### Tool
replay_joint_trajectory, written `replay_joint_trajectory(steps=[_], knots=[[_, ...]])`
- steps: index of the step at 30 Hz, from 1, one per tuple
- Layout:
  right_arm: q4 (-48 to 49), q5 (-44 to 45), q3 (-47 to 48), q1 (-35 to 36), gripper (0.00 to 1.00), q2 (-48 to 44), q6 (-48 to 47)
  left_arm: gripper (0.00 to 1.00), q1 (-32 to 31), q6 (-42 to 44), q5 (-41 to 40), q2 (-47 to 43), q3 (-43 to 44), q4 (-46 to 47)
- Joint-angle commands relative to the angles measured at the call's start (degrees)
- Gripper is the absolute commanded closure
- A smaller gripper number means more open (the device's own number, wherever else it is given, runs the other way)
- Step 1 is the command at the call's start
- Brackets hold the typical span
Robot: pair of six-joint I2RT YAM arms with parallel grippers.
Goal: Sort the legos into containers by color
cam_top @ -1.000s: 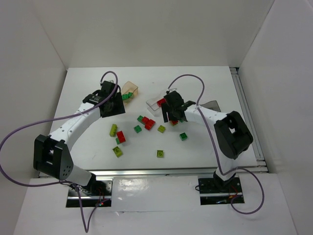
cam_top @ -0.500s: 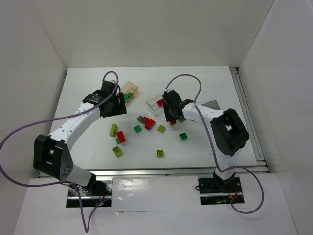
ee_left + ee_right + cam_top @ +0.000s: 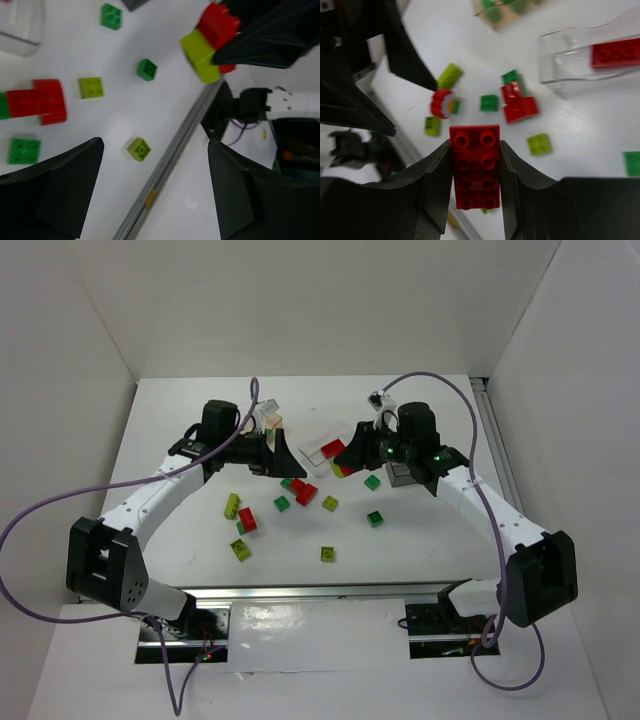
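Observation:
My right gripper (image 3: 345,462) (image 3: 476,165) is shut on a red lego (image 3: 475,167), held lifted above the table's middle. In the left wrist view a yellow-green lego (image 3: 200,55) sticks to the held red one (image 3: 217,22). My left gripper (image 3: 272,462) (image 3: 155,195) hangs open and empty just left of it. Several loose legos lie below: a red cluster (image 3: 300,490), green (image 3: 282,503), yellow-green (image 3: 330,503). The clear container (image 3: 318,455) (image 3: 570,65) holds a red lego (image 3: 333,448). The tan container (image 3: 270,423) (image 3: 515,20) holds green ones and is partly hidden by the left arm.
More legos lie toward the front: yellow-green (image 3: 232,505), red (image 3: 247,520), yellow-green (image 3: 240,549), yellow-green (image 3: 327,554), green (image 3: 374,518). A dark grey shape (image 3: 400,475) shows under the right arm. White walls enclose the table; a metal rail (image 3: 340,590) runs along the near edge.
The right gripper shut on the red lego and lifted it, its arm swinging out to the right. The left gripper opened wider and swung right from the tan container toward the middle.

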Motion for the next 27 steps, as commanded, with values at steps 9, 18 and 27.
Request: replay_joint_trajectory(steps=[9, 18, 27], knots=[[13.3, -24.1, -1.4, 0.1, 0.73, 0.3, 9.3, 0.07, -2.5, 3.7, 21.6, 1.3, -0.8, 11.9], [16.3, -26.5, -0.9, 1.3, 0.74, 1.3, 12.1, 0.10, -4.6, 4.0, 21.5, 3.5, 0.2, 13.6], [15.0, -26.5, -0.3, 2.3, 0.74, 2.9, 12.0, 0.18, -5.8, -1.7, 23.6, 5.3, -0.3, 20.5]])
